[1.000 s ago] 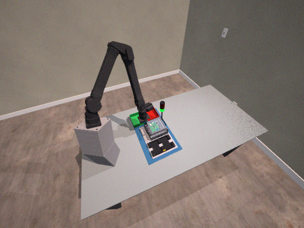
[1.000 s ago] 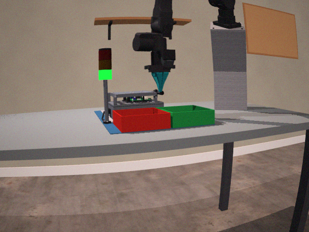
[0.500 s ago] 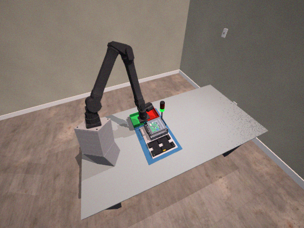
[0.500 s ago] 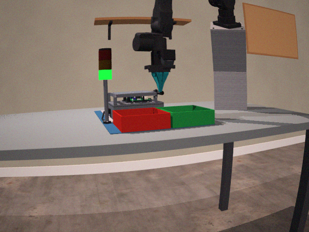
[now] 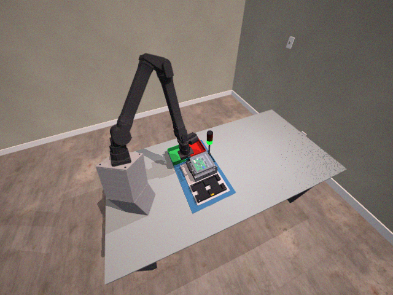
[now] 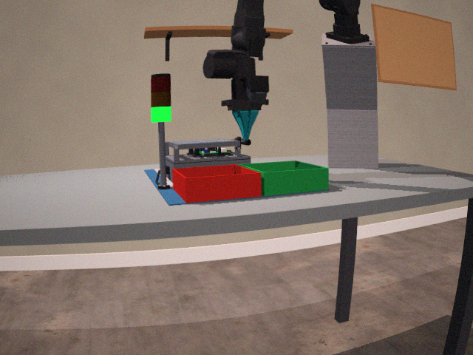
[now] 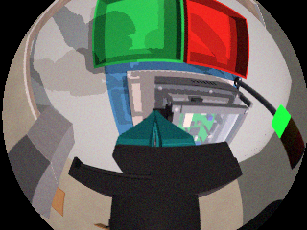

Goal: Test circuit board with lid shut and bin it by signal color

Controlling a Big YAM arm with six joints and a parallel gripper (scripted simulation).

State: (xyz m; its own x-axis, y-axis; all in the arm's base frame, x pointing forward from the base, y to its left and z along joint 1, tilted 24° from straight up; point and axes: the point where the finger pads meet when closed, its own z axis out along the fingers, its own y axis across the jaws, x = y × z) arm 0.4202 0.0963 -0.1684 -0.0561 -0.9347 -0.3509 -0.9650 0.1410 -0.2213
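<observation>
The green circuit board [image 5: 199, 164] lies inside the tester [image 5: 201, 168] under the lid [image 6: 204, 143], which is down and level. It also shows through the lid in the wrist view [image 7: 203, 123]. The signal tower [image 6: 160, 115] beside the tester shows green. My gripper [image 6: 245, 138] is shut and empty, its teal fingertips pointing down at the small black tab [image 6: 246, 142] on the tester's edge, touching or just above it. In the wrist view the fingers stand over the tester's near left edge.
The red bin [image 6: 216, 182] and green bin [image 6: 290, 175] stand side by side beyond the tester, both empty. The black tray [image 5: 207, 187] sits on the blue mat [image 5: 206, 177] on the tester's other side. The arm's grey pedestal [image 5: 125, 182] stands at the table's left.
</observation>
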